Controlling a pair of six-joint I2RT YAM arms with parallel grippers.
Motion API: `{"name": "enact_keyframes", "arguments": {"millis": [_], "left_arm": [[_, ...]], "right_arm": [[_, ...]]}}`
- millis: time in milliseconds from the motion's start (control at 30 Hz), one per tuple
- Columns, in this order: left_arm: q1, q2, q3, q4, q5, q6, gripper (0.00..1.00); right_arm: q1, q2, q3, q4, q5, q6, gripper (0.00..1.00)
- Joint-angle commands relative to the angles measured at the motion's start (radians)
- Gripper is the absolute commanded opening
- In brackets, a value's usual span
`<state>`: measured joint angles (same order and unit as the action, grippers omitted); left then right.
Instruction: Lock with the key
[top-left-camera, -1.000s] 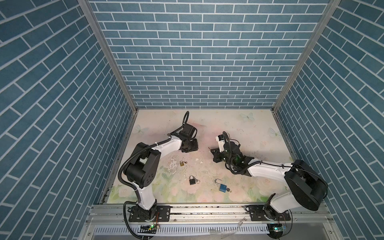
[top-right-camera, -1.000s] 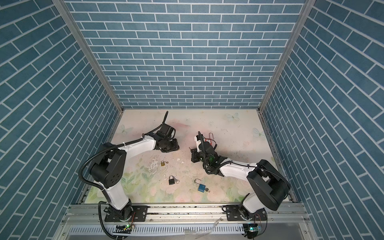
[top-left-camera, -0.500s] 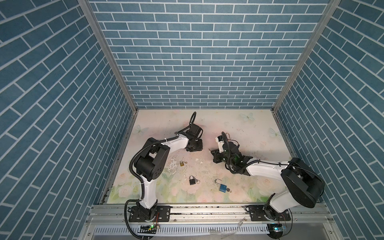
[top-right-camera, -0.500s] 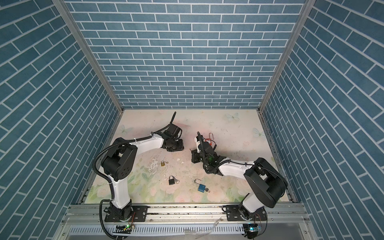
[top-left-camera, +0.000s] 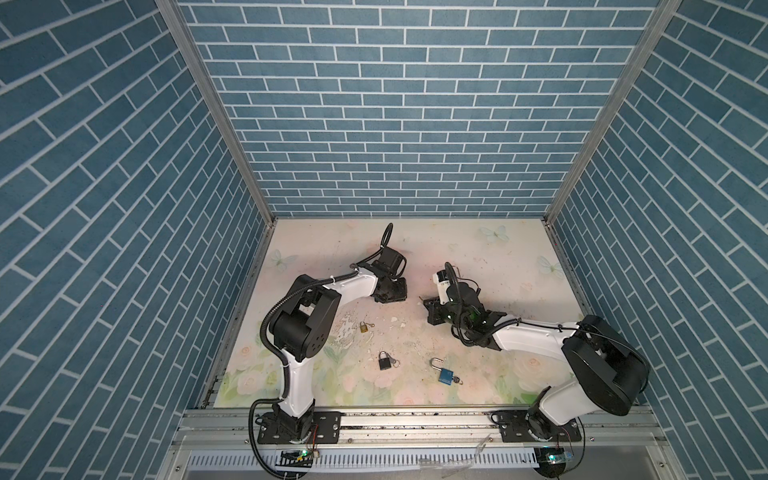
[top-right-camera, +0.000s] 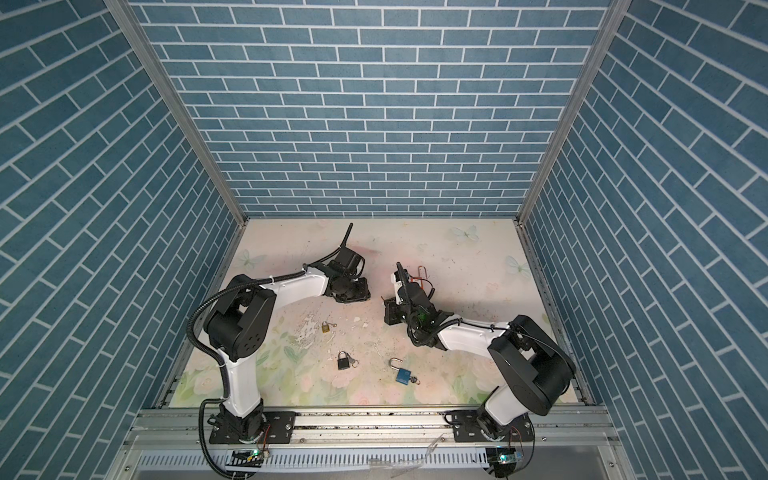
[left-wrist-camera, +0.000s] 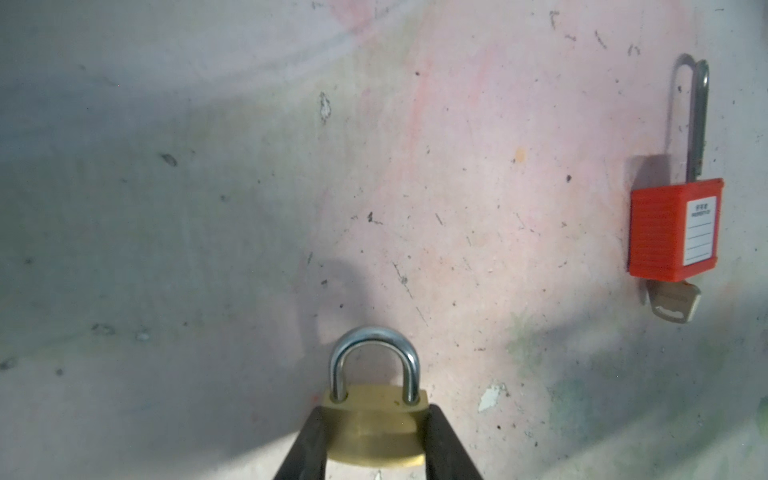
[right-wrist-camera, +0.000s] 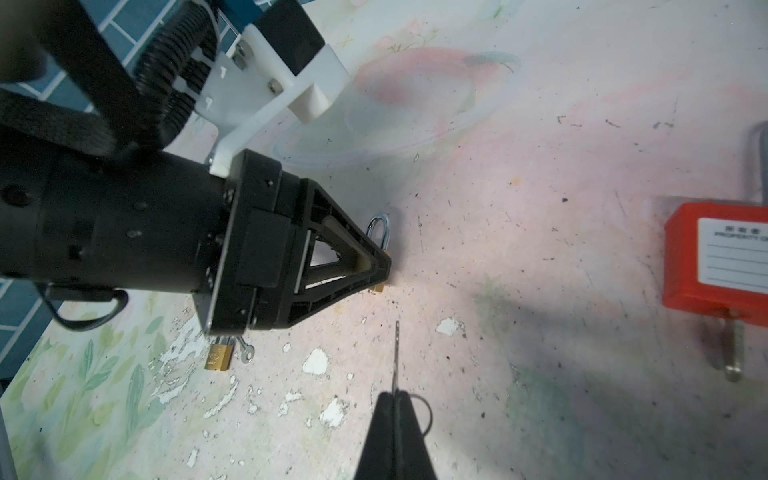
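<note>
A: Where is the brass padlock (left-wrist-camera: 376, 440)?
B: Right at the tip of the left gripper (left-wrist-camera: 375, 411). Its two black fingers (left-wrist-camera: 307, 444) pinch the padlock by its sides. The silver loop sticks out past the fingertips, and both its ends go into the body.
A: And the key (right-wrist-camera: 397, 353)?
B: The right gripper (right-wrist-camera: 395, 397) has it. The jaws are pressed together on the key's head, and the thin blade pokes straight out in front. A wire ring (right-wrist-camera: 424, 411) hangs just beside the fingertips.
A: Do the key and the padlock touch?
B: No. The blade's tip is near the bottom of the held padlock, with a bit of bare table (right-wrist-camera: 519, 291) between them.
A: What is hard to see?
B: In the right wrist view a finger of the left gripper covers most of the padlock, so I cannot see the keyhole. In both top views the padlock and the key are too small or too hidden to make out.
A: What else lies about?
B: A red padlock (left-wrist-camera: 673, 228) with a long loop lies off to the side of both grippers, with a silver key (left-wrist-camera: 675, 305) in its bottom. The right wrist view cuts it off at the edge. A second brass padlock (top-left-camera: 363, 327) lies near the left gripper. A black padlock (top-left-camera: 384, 360) and a blue padlock (top-left-camera: 445, 375) lie well apart from both grippers.
</note>
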<state>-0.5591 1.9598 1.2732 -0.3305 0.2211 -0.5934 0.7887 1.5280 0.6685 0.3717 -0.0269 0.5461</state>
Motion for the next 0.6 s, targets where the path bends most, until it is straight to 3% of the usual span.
{"name": "enact_keyframes", "arguments": {"millis": [0,567], "left_arm": [[-0.003,0.007,0.012,0.007,0.006,0.004,0.37],[-0.002,-0.08,-0.016,0.019,-0.011,0.01,0.41]], "right_arm": [[-0.009,0.014,0.037,-0.017,-0.004,0.022,0.0],[-0.026,0.038,0.098,-0.038,-0.028,0.003,0.0]]}}
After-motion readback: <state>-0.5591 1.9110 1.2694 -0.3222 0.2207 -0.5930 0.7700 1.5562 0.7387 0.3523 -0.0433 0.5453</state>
